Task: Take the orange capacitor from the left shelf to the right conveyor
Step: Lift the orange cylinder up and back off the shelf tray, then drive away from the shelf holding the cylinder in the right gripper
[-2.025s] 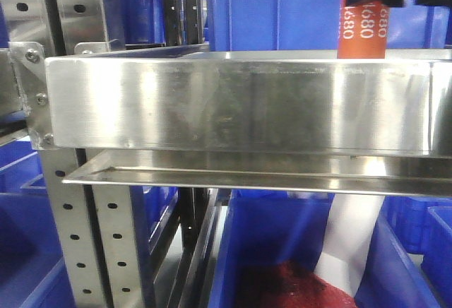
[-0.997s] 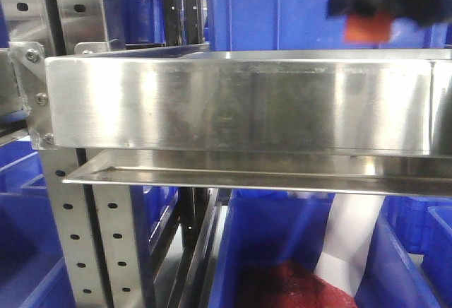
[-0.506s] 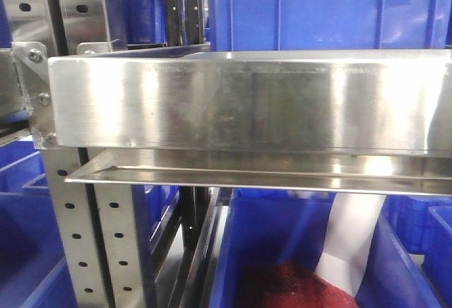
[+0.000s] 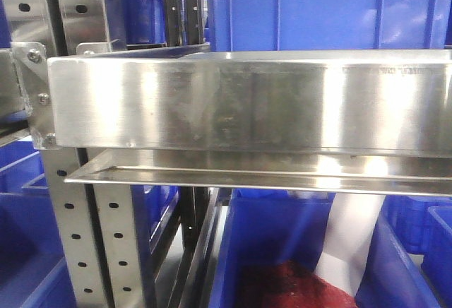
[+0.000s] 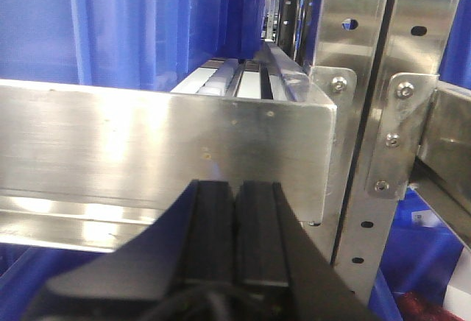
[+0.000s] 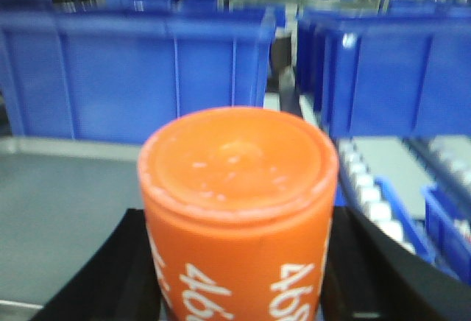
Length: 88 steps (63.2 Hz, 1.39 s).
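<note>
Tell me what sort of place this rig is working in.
Probably a factory or warehouse parts store: a stainless-steel shelf on perforated uprights, blue plastic bins all around, and an orange capacitor being handled.

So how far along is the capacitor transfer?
Pick looks done: nothing stands above the lip of the brushed stainless-steel shelf. In hand: the right end effector grips the small orange cylindrical capacitor. Remaining: placement; the conveyor cannot be made out with certainty.

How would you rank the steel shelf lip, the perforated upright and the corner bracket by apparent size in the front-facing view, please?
1. steel shelf lip, by far the largest
2. perforated upright
3. corner bracket, clearly smallest
</note>
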Each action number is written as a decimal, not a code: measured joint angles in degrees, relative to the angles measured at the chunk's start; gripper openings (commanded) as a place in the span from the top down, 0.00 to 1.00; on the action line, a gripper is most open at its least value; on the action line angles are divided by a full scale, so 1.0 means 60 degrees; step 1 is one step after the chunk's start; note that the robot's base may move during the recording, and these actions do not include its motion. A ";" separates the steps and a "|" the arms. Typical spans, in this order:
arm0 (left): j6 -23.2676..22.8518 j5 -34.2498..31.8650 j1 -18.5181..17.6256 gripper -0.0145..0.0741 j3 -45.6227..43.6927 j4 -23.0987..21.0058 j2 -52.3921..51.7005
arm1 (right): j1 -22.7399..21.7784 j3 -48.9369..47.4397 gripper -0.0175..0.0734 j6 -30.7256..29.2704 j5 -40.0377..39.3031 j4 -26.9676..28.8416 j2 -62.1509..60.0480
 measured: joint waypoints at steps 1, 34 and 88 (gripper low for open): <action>0.0000 0.0000 0.0000 0.98 0.0000 0.0000 0.0000 | 0.0000 0.0000 0.68 0.0000 0.0046 0.0000 -0.0120; 0.0000 0.0000 0.0000 0.98 0.0000 0.0000 0.0000 | -0.0006 0.0000 0.68 0.0007 0.0235 0.0000 -0.1507; 0.0000 0.0000 0.0000 0.98 0.0000 0.0000 0.0000 | -0.0006 0.0088 0.68 0.0007 0.0235 0.0000 -0.1507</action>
